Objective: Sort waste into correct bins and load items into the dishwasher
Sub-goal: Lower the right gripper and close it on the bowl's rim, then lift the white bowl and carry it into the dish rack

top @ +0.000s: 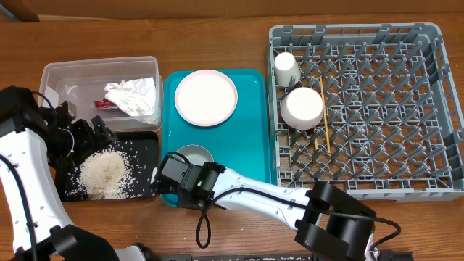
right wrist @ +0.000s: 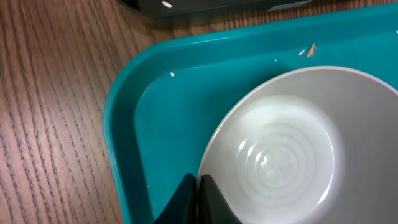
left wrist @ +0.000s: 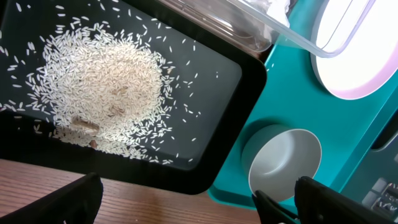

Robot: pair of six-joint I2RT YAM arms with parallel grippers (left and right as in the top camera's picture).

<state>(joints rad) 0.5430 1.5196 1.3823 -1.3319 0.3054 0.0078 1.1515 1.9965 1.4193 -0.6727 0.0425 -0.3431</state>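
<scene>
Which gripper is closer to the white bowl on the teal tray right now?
Right. The right gripper is shut at the rim of the bowl; the left gripper hangs open above the rice in the black tray, beside the teal tray.

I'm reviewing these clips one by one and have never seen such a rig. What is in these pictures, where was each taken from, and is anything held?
Two robot arms stand at a table, each ending in a two-finger tool. One picture looks down from above; the other two come from cameras on the wrists. On the table: a clear tub with a napkin and red wrapper, a black tray of rice, a teal tray with a plate and a bowl, and a grey rack holding a cup, a second bowl and a chopstick. The left tool hangs open over the black tray, empty. The right tool is shut at the first bowl's rim; whether it grips is unclear.
</scene>
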